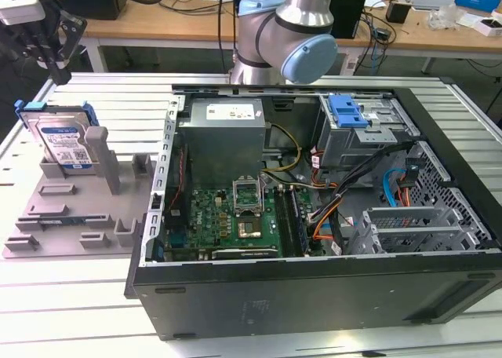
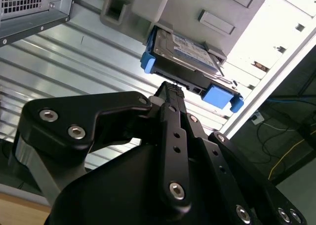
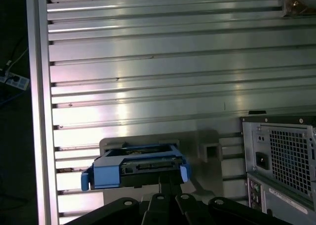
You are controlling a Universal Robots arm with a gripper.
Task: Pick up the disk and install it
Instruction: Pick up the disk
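Silver metal and blue plastic are marking out the disk [image 1: 67,142] in the exterior view. It is standing on edge in the grey fixture plate [image 1: 55,217], right beside an upright post [image 1: 97,150]. The plate is lying on the slatted aluminium table [image 1: 94,91], toward the exterior view's left of the open computer case [image 1: 314,287]. The black gripper [image 1: 59,79] is hanging above the disk, apart from it and holding nothing, while the arm [image 1: 290,28] is standing behind the computer case. In the second wrist view the gripper [image 2: 170,88] is pointing its tip toward the disk [image 2: 185,52], whose blue bracket [image 2: 219,96] is framing its edges. The fingers [image 2: 173,136] seem to be pressed together, though the steep angle is making that hard to confirm. In the first wrist view the gripper [image 3: 168,180] is lining up near the disk [image 3: 136,167], which is sitting in the fixture plate [image 3: 207,143]. The vented back of the computer case [image 3: 281,156] is resting near it on the table [image 3: 163,77].
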